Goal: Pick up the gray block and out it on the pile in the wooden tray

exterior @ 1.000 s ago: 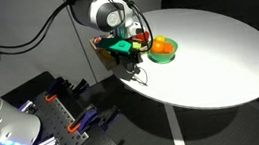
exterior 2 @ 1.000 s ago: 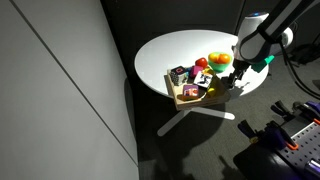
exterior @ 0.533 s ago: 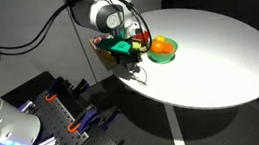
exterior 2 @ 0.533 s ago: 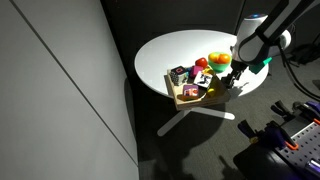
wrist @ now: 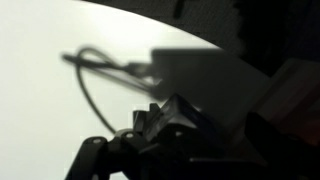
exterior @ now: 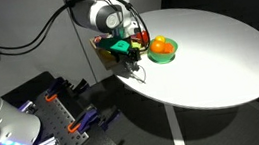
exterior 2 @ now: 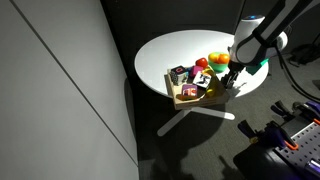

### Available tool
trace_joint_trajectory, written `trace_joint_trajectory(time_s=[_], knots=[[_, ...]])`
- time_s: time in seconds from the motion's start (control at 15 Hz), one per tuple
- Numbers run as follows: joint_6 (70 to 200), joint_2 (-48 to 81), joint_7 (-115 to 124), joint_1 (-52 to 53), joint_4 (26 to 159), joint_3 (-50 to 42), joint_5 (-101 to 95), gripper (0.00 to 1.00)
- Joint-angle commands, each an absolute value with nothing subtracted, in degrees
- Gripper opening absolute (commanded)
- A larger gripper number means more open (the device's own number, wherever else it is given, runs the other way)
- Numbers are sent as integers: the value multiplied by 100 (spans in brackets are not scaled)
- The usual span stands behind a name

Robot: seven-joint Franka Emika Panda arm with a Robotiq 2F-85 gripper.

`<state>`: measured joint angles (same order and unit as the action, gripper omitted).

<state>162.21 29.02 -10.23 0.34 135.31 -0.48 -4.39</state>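
The wooden tray (exterior 2: 186,97) sits at the edge of the round white table, holding the pile (exterior 2: 190,83) of purple, yellow, red and dark toy pieces. In an exterior view the tray (exterior: 99,49) is mostly hidden behind the arm. My gripper (exterior 2: 232,80) hangs low at one end of the tray, beside the green bowl, and also shows above the table edge (exterior: 124,55). Its jaws stand open and I see nothing between them. I cannot pick out the gray block in any view. The wrist view is dark and blurred.
A green bowl (exterior 2: 222,68) with orange and yellow fruit (exterior: 161,46) stands right next to the tray, with a red round toy fruit (exterior 2: 201,63) beside it. The white tabletop (exterior: 217,51) stretches away past the bowl. Metal equipment (exterior: 54,113) stands below the table edge.
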Motion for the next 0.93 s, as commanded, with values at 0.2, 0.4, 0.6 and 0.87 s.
trace_joint_trajectory(time_s=[0.2, 0.4, 0.6, 0.87], knots=[[16175, 3049, -676, 235, 13270, -95, -545, 100], [16135, 3124, -567, 322, 13144, -143, -566, 100], [16092, 3225, -508, 346, 13009, -187, -564, 100], [16098, 3387, -438, 335, 12835, -244, -553, 100]])
